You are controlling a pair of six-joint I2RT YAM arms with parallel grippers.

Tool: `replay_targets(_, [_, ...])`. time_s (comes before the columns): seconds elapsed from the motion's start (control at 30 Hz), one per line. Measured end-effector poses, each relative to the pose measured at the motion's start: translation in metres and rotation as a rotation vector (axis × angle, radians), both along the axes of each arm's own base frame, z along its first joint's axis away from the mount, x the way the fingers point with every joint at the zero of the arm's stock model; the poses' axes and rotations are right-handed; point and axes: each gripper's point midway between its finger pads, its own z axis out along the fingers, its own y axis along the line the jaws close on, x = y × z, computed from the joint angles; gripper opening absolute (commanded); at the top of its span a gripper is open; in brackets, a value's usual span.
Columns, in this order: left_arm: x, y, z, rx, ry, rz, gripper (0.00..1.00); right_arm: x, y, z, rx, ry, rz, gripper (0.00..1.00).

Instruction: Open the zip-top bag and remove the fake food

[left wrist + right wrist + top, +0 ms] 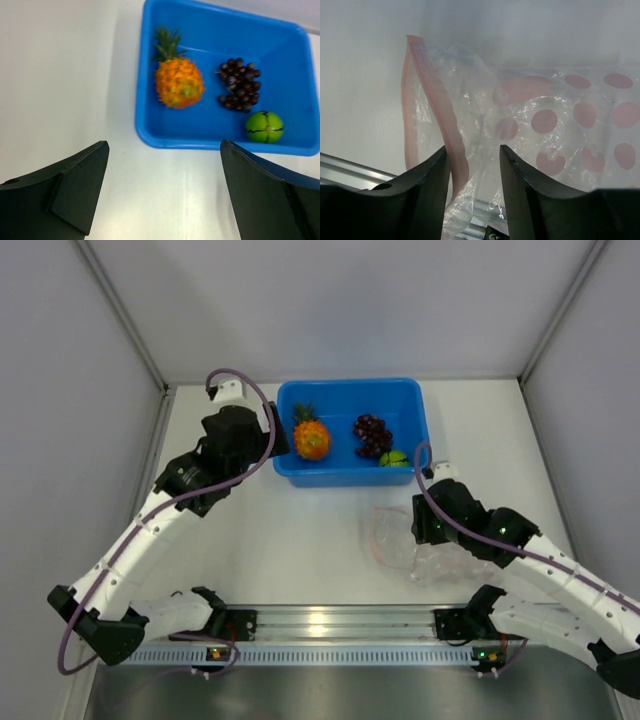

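The zip-top bag [398,540] lies open and crumpled on the table right of centre, clear with pink dots and a pink zip strip [436,95]. My right gripper [424,528] is open, its jaws [472,150] above the bag by its open mouth, the strip beside the left finger. The fake food lies in the blue tub [350,388]: the orange pineapple [311,438], the purple grapes [372,435] and the green fruit [394,458]. My left gripper [272,440] is open and empty [164,167] above the table by the tub's left front corner [145,135]; the pineapple [178,82], grapes [239,85] and green fruit [264,127] show beyond it.
An aluminium rail [330,621] runs along the near edge between the arm bases and also shows under the bag in the right wrist view [350,169]. White walls close in the table at left, right and back.
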Motion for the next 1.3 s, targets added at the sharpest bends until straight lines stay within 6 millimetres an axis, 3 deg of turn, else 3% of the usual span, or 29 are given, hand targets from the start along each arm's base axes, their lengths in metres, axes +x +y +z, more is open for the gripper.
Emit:
replay_targets(0.17, [-0.017, 0.037, -0.026, 0.082, 0.077, 0.072, 0.98, 0.001, 0.005, 0.01, 0.024, -0.021, -0.001, 0.6])
replay_targets(0.2, [-0.021, 0.044, -0.028, 0.092, 0.084, 0.083, 0.98, 0.002, 0.005, 0.016, 0.031, -0.033, -0.006, 0.75])
replay_targets(0.3, [-0.038, 0.064, -0.028, 0.111, 0.089, 0.113, 0.98, 0.009, 0.001, 0.044, 0.052, -0.101, -0.03, 0.99])
replay_targets(0.5, [-0.069, 0.093, -0.025, 0.118, 0.061, 0.154, 0.98, 0.02, -0.026, 0.11, 0.086, -0.298, -0.133, 0.99])
replay_targets(0.73, [-0.105, 0.129, -0.032, 0.136, 0.009, 0.207, 0.98, 0.016, -0.075, 0.143, 0.068, -0.474, -0.264, 0.99])
replay_targets(0.9, [-0.131, 0.156, -0.028, 0.135, -0.073, 0.25, 0.98, 0.009, -0.101, 0.151, 0.038, -0.549, -0.316, 0.99])
replay_targets(1.03, [-0.147, 0.172, -0.018, 0.117, -0.141, 0.272, 0.98, 0.006, -0.113, 0.142, -0.019, -0.565, -0.32, 0.99])
replay_targets(1.3, [-0.152, 0.177, -0.017, 0.154, -0.155, 0.257, 0.98, 0.007, -0.115, 0.124, -0.083, -0.554, -0.3, 0.99])
